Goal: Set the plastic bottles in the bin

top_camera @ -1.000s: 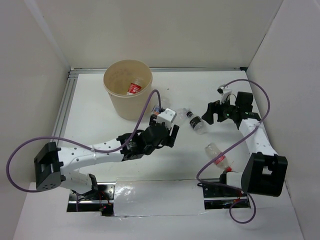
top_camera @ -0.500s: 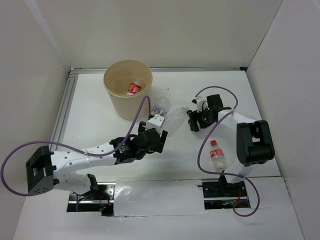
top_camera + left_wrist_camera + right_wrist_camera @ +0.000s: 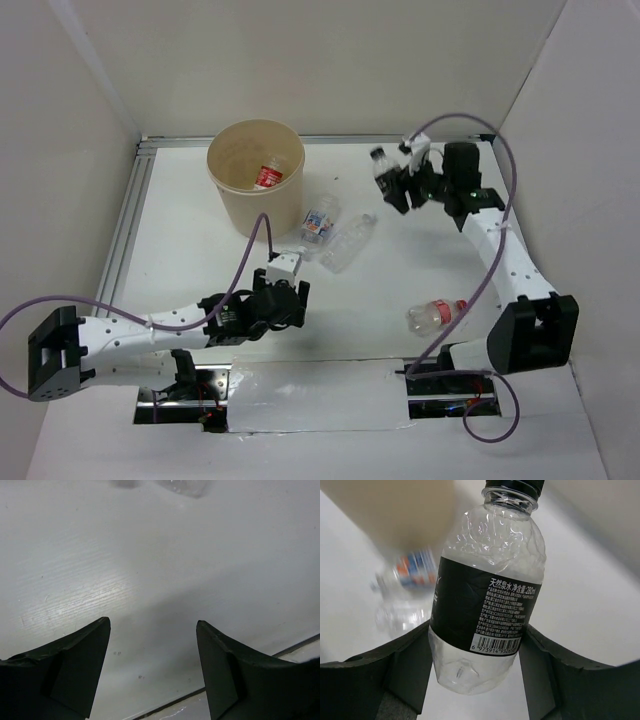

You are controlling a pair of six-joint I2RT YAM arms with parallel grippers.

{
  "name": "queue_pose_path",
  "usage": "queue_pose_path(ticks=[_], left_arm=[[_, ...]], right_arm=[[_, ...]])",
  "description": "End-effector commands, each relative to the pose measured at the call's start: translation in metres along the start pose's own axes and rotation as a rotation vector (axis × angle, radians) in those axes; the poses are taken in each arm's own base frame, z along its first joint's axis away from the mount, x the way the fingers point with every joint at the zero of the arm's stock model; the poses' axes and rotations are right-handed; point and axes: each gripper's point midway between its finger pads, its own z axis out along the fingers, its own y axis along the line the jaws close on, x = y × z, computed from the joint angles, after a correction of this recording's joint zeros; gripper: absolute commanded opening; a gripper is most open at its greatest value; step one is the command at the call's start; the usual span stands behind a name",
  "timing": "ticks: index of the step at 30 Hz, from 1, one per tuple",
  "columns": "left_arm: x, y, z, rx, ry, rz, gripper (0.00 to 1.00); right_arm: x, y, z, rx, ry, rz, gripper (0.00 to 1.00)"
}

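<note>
From above, the bin [image 3: 245, 215] stands far left on the counter [image 3: 190, 250], with a red-labelled bottle [image 3: 268, 177] inside. At the bin's 4 o'clock lie a blue-labelled bottle [image 3: 318, 222] and a clear bottle [image 3: 350, 243], just beside each other. A red-capped bottle [image 3: 433, 315] lies near the right arm's base. At the bin's 3 o'clock, the right tool [image 3: 395, 182] holds a black-labelled bottle [image 3: 381, 160].

On the left wrist, the left tool [image 3: 152, 625] gapes wide over bare counter [image 3: 150, 555], holding nothing.

On the right wrist, the right tool [image 3: 475, 645] clamps the black-labelled bottle [image 3: 485, 600] on both sides below its label, black cap at 12 o'clock.
</note>
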Motion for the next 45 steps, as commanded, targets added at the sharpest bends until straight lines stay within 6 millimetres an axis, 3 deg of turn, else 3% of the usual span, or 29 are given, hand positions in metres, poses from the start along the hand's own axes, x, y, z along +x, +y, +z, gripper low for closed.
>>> queue_pose_path(ticks=[1,3,4,5,6,7,8,9,10,11,12,14,15,19,23,24,26,29,32,33,34,36,37,39,40,41,43,44,45], left_arm=[[0.005,-0.01,0.0,0.033,0.002,-0.067,0.82],[0.008,-0.01,0.003,0.026,0.011,-0.082,0.82],[0.011,-0.01,0.004,0.019,0.014,-0.07,0.82],[0.013,-0.01,0.005,0.014,0.02,-0.065,0.82],[0.013,-0.01,0.005,0.014,0.02,-0.065,0.82],[0.012,-0.009,0.005,0.007,0.014,-0.065,0.82],[0.014,-0.011,0.004,0.014,0.015,-0.059,0.82],[0.012,-0.009,0.005,0.005,0.007,-0.059,0.82],[0.014,-0.009,0.006,0.0,0.012,-0.054,0.82],[0.015,-0.011,0.005,0.001,0.007,-0.058,0.82],[0.015,-0.011,0.005,0.001,0.007,-0.058,0.82],[0.012,-0.008,0.006,-0.015,-0.008,-0.058,0.82],[0.012,-0.004,0.006,-0.031,-0.013,-0.039,0.82],[-0.018,-0.01,0.002,-0.027,-0.086,0.008,0.83],[-0.043,-0.013,0.014,-0.044,-0.129,0.046,0.85],[-0.044,-0.013,0.021,-0.049,-0.122,0.06,0.85],[-0.063,-0.019,0.026,-0.033,-0.155,0.08,0.85],[-0.09,-0.018,0.041,-0.022,-0.188,0.101,0.85],[-0.098,-0.031,0.056,0.057,-0.177,0.176,0.85],[-0.108,-0.046,0.059,0.144,-0.192,0.187,0.85],[-0.116,-0.058,0.059,0.196,-0.211,0.244,0.85],[-0.118,-0.073,0.074,0.249,-0.188,0.294,0.86],[-0.118,-0.079,0.081,0.272,-0.171,0.336,0.86],[-0.143,-0.101,0.099,0.277,-0.192,0.386,0.86],[-0.13,-0.098,0.113,0.257,-0.159,0.409,0.86],[-0.142,-0.102,0.118,0.236,-0.167,0.416,0.86],[-0.127,-0.097,0.15,0.155,-0.111,0.438,0.87],[-0.135,-0.094,0.159,0.123,-0.108,0.444,0.87],[-0.131,-0.092,0.167,0.101,-0.091,0.451,0.87]], right_arm=[[-0.132,0.036,-0.025,-0.144,-0.341,-0.217,0.32],[-0.186,0.04,-0.019,-0.159,-0.466,-0.24,0.36],[-0.205,0.06,-0.012,-0.207,-0.506,-0.256,0.36],[-0.212,0.065,0.014,-0.244,-0.503,-0.235,0.38],[-0.247,0.074,0.008,-0.255,-0.569,-0.28,0.41],[-0.263,0.097,0.018,-0.302,-0.589,-0.29,0.42],[-0.253,0.104,0.056,-0.34,-0.527,-0.261,0.42],[-0.289,0.114,0.046,-0.349,-0.594,-0.301,0.44],[-0.297,0.135,0.058,-0.379,-0.594,-0.315,0.47],[-0.276,0.143,0.101,-0.42,-0.506,-0.28,0.48],[-0.304,0.153,0.093,-0.42,-0.564,-0.309,0.5],[-0.302,0.157,0.117,-0.433,-0.542,-0.283,0.58],[-0.289,0.156,0.141,-0.443,-0.506,-0.259,0.61],[-0.284,0.152,0.154,-0.426,-0.495,-0.218,0.83],[-0.284,0.145,0.135,-0.404,-0.491,-0.203,0.98],[-0.294,0.147,0.117,-0.4,-0.515,-0.212,0.99],[-0.289,0.129,0.104,-0.381,-0.497,-0.177,0.99],[-0.294,0.094,0.054,-0.274,-0.503,-0.146,0.99],[-0.251,0.041,0.045,-0.146,-0.403,-0.064,0.88],[-0.242,0.029,0.027,-0.105,-0.386,-0.045,0.86],[-0.204,-0.001,0.029,-0.063,-0.312,0.015,0.86],[-0.174,-0.022,0.008,-0.015,-0.259,0.071,0.84],[-0.139,-0.029,0.011,-0.012,-0.195,0.123,0.84],[-0.084,-0.064,-0.014,0.063,-0.118,0.228,0.89],[-0.087,-0.058,-0.02,0.053,-0.123,0.226,0.91],[-0.053,-0.068,-0.027,0.07,-0.075,0.28,0.93],[-0.033,-0.062,-0.046,0.064,-0.058,0.316,0.96],[-0.007,-0.065,-0.052,0.082,-0.03,0.351,0.97],[0.004,-0.063,-0.059,0.084,-0.02,0.366,0.99]])
